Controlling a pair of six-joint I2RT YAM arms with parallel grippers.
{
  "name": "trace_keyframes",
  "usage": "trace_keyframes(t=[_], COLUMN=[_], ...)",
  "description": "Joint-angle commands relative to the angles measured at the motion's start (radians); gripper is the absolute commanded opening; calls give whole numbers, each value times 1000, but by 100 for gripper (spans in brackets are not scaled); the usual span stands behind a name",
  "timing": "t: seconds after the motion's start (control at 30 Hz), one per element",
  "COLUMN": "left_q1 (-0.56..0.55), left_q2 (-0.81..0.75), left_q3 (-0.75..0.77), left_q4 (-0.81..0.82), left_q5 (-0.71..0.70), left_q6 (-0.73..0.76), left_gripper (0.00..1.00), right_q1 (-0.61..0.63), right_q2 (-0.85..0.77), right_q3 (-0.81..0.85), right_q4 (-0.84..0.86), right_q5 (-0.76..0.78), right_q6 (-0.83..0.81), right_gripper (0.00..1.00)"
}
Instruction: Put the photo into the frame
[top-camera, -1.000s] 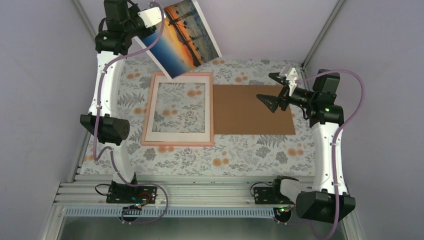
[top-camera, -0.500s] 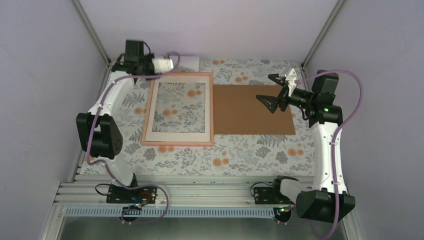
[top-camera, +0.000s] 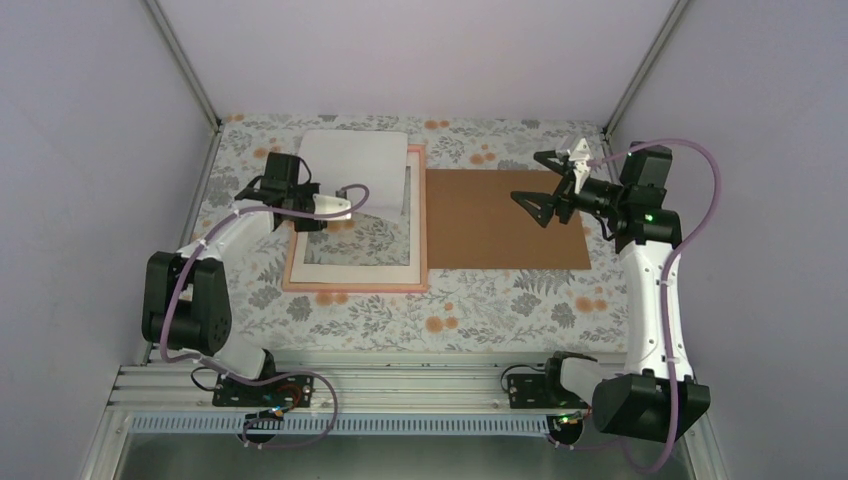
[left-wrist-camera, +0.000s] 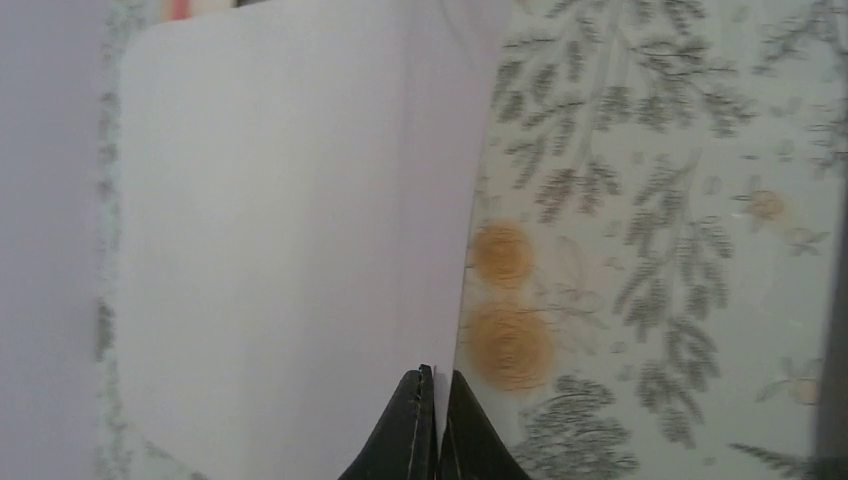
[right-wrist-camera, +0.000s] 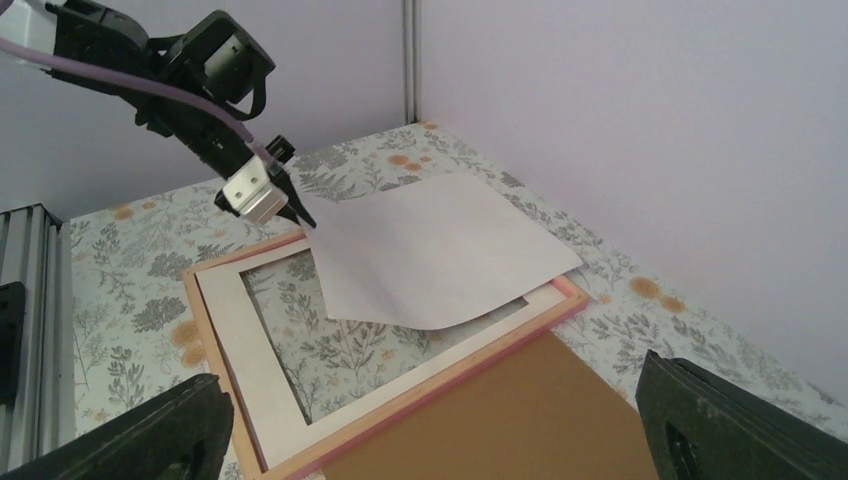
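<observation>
Top external shows the left gripper (top-camera: 350, 208) pinching the photo (top-camera: 355, 160) (white back up) over the 12 o'clock end of the frame (top-camera: 355, 287), while the right gripper (top-camera: 532, 180) hangs wide open at 3 o'clock

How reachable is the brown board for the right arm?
Likely yes: the right gripper hangs open over the bare brown board; the photo and left gripper are over the frame.

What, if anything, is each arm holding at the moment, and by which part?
The left gripper pinches the photo at its edge, white back up, above the frame. The right gripper is open and empty.
</observation>
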Motion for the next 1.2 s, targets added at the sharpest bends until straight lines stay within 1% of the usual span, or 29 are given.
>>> trace_keyframes(t=[0.0,0.2,0.4,0.6,0.8,1.0,1.17], left_q1=[-30,-52,-65,-75,-87,-82,-67], left_q2=[-44,-53,-79,-106,-132,-93,-70], left_q3=[-99,-121,-139,-146,-183,-123,-69], left_q4=[59,34,-8,-79,-67,-70,-76], left_q5=[50,51,52,48,41,96,145], left_q6=[-20,-73,-92,-128,-148,-220,-237], left_gripper=[2,2,2,2,2,2,2], right_q1=[7,7,7,8,7,8,7], right_q2=[-3,-2,-3,-6,-5,-8,-15], right_q3=[-34,-51,-63,-75,-93,-93,-92], right_q4=[29,48,56,60,79,74,68], right_q5=[-24,-30,-33,-33,-49,-49,-48], right_q6=[26,47,58,54,65,64,59], right_gripper=[100,100,100,100,100,100,100])
